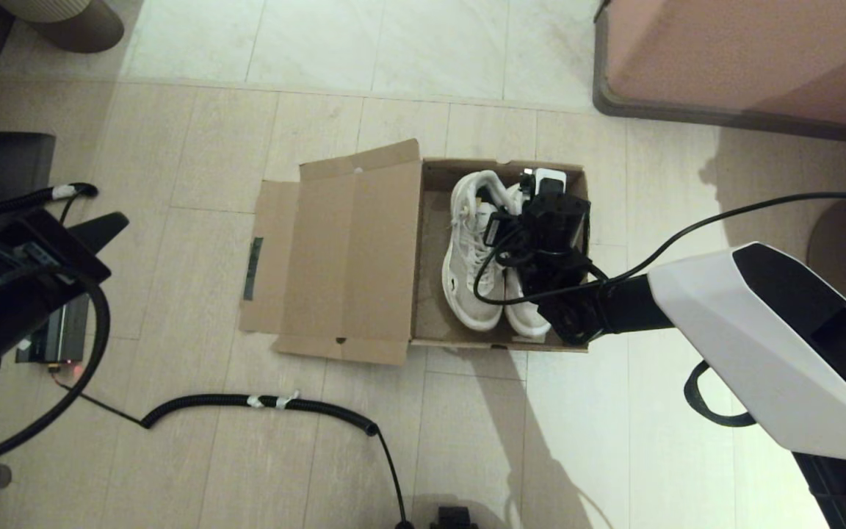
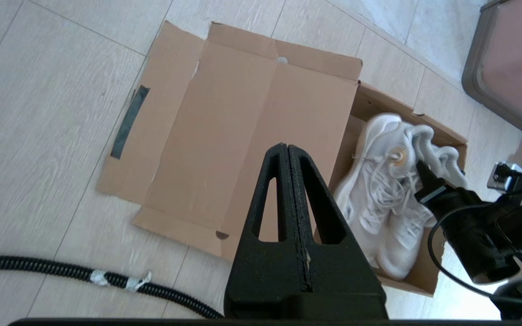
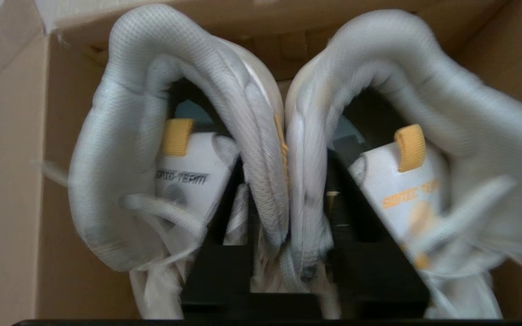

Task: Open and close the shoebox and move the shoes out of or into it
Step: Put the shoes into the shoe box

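The brown cardboard shoebox [image 1: 429, 242] sits open on the floor, its hinged lid [image 1: 349, 250] folded flat to the left with the dark tape strip [image 1: 252, 268] on its edge flap. Both white sneakers [image 1: 471, 250] lie side by side inside, toes toward me. My right gripper [image 3: 288, 190] reaches into the box with one finger inside each shoe, shut on the two grey padded inner collars [image 3: 261, 136] pressed together. The shoes [image 2: 379, 190] also show in the left wrist view. My left gripper [image 2: 287, 149] hangs shut and empty, high to the left of the box, over the bare floor.
A black corrugated cable [image 1: 261, 402] curls on the floor in front of the box. A pink cabinet with a grey base [image 1: 746, 59] stands at the back right. A round object [image 1: 70, 22] is at the back left. My left arm [image 1: 19, 272] stays at the far left.
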`<state>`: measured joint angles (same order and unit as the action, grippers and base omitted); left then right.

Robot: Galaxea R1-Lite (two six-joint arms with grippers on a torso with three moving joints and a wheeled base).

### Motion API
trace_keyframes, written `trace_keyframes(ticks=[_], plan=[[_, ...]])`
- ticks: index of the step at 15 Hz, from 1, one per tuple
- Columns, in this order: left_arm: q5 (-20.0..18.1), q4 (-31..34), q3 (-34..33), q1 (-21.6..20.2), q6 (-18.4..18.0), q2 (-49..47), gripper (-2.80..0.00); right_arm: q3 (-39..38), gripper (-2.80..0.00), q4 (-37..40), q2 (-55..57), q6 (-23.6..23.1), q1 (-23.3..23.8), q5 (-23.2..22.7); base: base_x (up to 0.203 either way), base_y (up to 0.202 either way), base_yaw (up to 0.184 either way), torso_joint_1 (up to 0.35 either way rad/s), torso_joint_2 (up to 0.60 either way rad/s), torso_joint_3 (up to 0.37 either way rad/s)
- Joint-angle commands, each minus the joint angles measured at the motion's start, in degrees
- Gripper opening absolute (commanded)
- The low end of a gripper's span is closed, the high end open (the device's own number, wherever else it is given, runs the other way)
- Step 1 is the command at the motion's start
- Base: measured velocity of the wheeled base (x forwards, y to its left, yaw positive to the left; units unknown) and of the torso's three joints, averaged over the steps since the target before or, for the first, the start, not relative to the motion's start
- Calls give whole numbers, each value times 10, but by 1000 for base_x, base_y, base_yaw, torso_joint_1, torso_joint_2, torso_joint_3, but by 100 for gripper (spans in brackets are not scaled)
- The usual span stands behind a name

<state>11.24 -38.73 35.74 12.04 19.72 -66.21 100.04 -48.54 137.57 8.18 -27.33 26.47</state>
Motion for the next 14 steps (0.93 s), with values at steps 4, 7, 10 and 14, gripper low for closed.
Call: trace_keyframes(ticks=[4, 7, 10, 14], plan=[[4, 6, -14, -21, 2, 9, -280, 22, 0, -2, 10, 0, 3, 3, 0, 0, 0, 0, 0, 0], [-2, 58, -19, -85, 4, -12, -280, -12, 0, -4, -39, 4, 1, 5, 0, 0, 0, 0, 0, 0], [-98, 67, 6, -169, 5, -85, -280, -109, -280, -6, -138, 5, -4, -3, 0, 0, 0, 0, 0, 0], [-197, 50, 71, -281, 6, -234, -280, -246, -280, -7, -266, 13, -2, -18, 0, 0, 0, 0, 0, 0]])
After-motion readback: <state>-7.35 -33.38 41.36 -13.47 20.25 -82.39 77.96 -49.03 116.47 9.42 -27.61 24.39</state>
